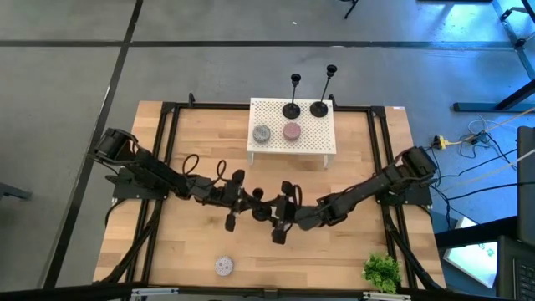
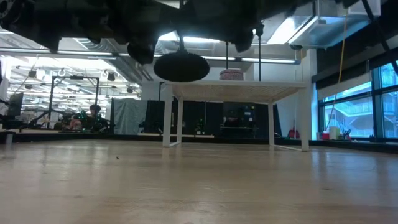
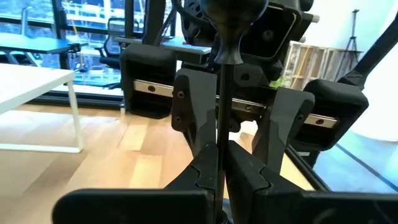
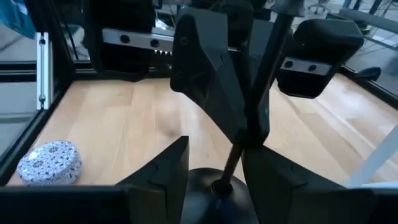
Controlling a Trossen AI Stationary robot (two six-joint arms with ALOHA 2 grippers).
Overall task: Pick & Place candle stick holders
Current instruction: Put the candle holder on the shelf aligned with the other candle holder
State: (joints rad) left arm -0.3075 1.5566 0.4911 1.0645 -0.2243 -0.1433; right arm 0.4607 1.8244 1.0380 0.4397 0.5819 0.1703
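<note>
Holder in the air: a black holder [image 3: 219, 93] with a thin stem and a round base [image 2: 181, 67], held up over the middle of the tabletop.
Left gripper [image 3: 217, 163]: fingers shut tight on the stem.
Right gripper [image 4: 214, 163]: just across from the left one, fingers partly open on both sides of the same stem, base [image 4: 211, 190] down between them.
Other holders: two more black holders [image 1: 292, 99] [image 1: 322, 94] stand up on the back edge of the white stand [image 1: 313, 134].
Tabletop [image 1: 351, 171]: pale wood with a black frame.
Room: grey floor, big windows, desks far off.
Other things: a grey disc [image 1: 262, 133] and a pink disc [image 1: 291, 131] on the stand, a white patterned disc [image 1: 223, 266] and a green plant [image 1: 382, 271] near the front edge.
</note>
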